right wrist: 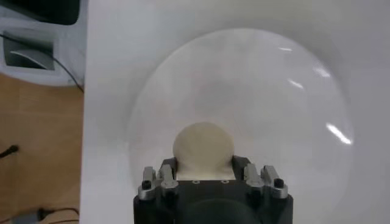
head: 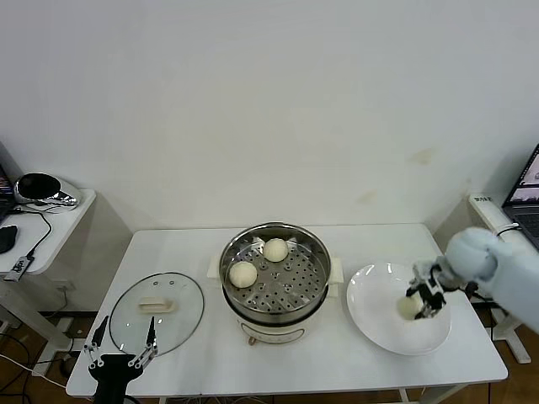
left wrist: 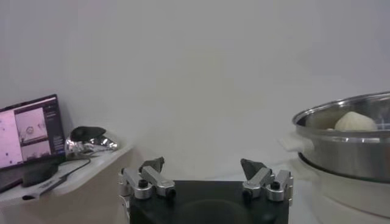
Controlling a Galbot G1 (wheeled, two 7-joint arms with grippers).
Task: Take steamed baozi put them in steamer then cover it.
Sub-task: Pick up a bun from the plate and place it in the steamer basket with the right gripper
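The steamer [head: 313, 286] stands mid-table with two baozi [head: 242, 273] [head: 275, 249] on its perforated tray. A third baozi [head: 407, 309] lies on the white plate [head: 379, 328] at the right. My right gripper [head: 415, 305] is shut on it, a finger pressed against each side. In the right wrist view that baozi [right wrist: 203, 143] sits between the fingers of the right gripper [right wrist: 204, 163]. The glass cover [head: 181, 295] lies flat at the table's left. My left gripper [head: 126, 324] hangs open near the front left edge, just before the cover, holding nothing. Its wrist view shows that gripper [left wrist: 202, 163] and the steamer [left wrist: 347, 146].
A side table [head: 50, 223] with a shiny object stands off the left end. A laptop [head: 526, 198] sits beyond the right end. A plain wall closes the back. Bare tabletop [head: 337, 362] runs along the front edge.
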